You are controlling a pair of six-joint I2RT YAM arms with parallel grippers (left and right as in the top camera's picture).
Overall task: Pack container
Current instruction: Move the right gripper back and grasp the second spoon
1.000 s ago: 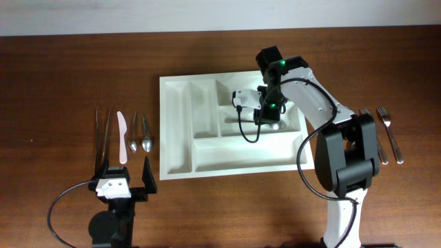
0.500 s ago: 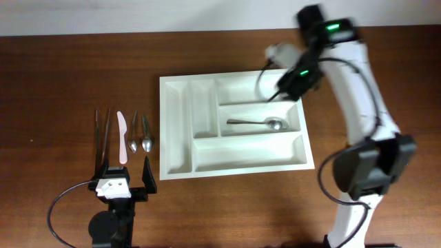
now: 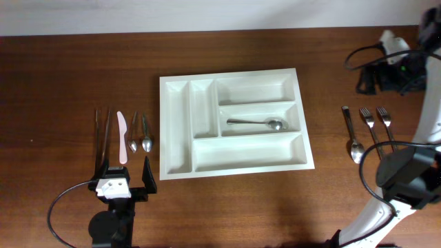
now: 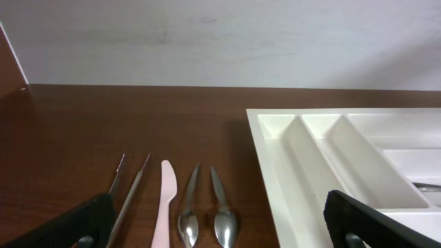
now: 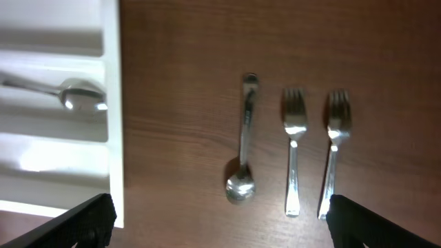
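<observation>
The white container [image 3: 248, 153] lies at the table's middle, with one steel spoon [image 3: 265, 123] in its middle long compartment; the other compartments look bare. My right gripper [image 3: 372, 77] hangs open and empty at the far right, above and behind a spoon [image 5: 243, 151] and two forks [image 5: 293, 151] [image 5: 333, 151] lying on the wood. The right wrist view also catches the container's edge [image 5: 114, 103] and the spoon in the tray [image 5: 76, 95]. At the front left my left gripper [image 3: 126, 172] stands open with nothing in it, the container [image 4: 289, 158] to its right.
Left of the container lie two dark sticks [image 3: 102, 134], a pink knife [image 3: 122, 136] and two small spoons [image 3: 133, 134] [image 3: 145, 133], just ahead of the left gripper. They also show in the left wrist view: sticks [image 4: 131, 193], knife [image 4: 165, 200], spoons [image 4: 187, 213].
My right gripper has opened, left the spoon in the middle long compartment, and swung up and away to the far right. The left arm has not moved.
</observation>
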